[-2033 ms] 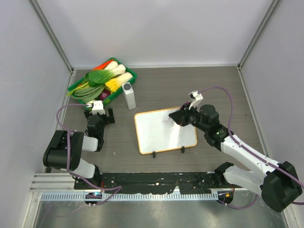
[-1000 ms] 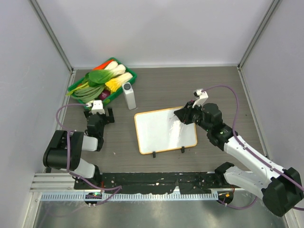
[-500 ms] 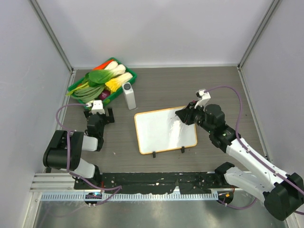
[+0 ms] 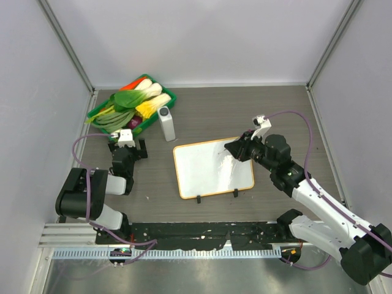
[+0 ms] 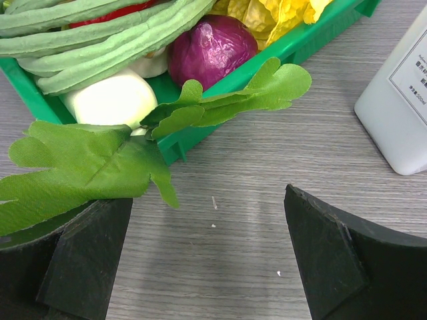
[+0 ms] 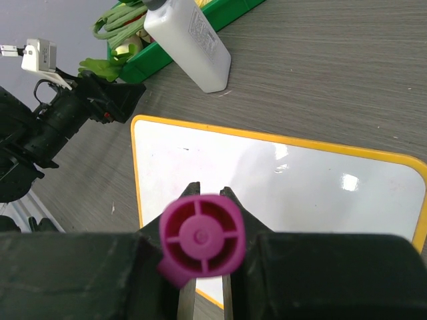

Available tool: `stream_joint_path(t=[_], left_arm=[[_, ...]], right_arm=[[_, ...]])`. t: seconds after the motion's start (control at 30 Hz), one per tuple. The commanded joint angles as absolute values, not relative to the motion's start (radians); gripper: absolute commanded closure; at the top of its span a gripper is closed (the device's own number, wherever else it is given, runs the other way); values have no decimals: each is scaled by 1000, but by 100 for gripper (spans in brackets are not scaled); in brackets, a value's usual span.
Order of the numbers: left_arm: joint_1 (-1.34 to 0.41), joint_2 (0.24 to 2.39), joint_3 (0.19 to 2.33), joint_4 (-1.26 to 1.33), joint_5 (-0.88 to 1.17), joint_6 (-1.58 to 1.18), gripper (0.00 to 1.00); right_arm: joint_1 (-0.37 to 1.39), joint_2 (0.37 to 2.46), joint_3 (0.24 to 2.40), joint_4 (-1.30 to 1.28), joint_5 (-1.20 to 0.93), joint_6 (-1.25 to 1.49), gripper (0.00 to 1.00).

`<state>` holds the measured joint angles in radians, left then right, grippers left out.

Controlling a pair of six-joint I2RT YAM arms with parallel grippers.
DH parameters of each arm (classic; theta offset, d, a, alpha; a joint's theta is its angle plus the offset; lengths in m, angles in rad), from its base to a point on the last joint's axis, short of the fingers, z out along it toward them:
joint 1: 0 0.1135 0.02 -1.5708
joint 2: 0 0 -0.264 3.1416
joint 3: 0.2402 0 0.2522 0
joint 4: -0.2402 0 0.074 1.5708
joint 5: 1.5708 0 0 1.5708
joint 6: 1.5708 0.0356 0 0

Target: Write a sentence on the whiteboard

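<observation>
Right wrist view, lowest in frame: the right gripper [image 6: 208, 195] has its fingers pinched narrow on a magenta marker [image 6: 201, 235], end cap toward the lens. Just beyond, mid-frame, the whiteboard [image 6: 287, 187] lies flat on the table [image 6: 347, 80]; no sentence is legible on it. Nothing pins the board, so pen pressure could slide it, and a slack hold could let the marker twist. A white bottle [image 6: 190, 43] near its upper-left corner could get clipped. Farthest, upper left, the left gripper [image 5: 207, 253] has its fingers wide and empty by the green tray [image 5: 333, 20].
</observation>
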<state>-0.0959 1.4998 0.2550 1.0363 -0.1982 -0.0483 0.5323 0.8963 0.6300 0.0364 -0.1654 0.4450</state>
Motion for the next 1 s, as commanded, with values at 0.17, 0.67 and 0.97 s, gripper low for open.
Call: stream_joint_path(t=[0.17,0.67,0.97], left_arm=[[-86,1499,281,1081,-199,-52,0],[-124,1007,483,188,-276,-320,0],[-123,793,574,-198,-301,-544,0]], right_arm=[[529,874,670,86,-196,472,99],[528,815,686,41,-190,476,99],[531,816,675,40,-181,495,99]])
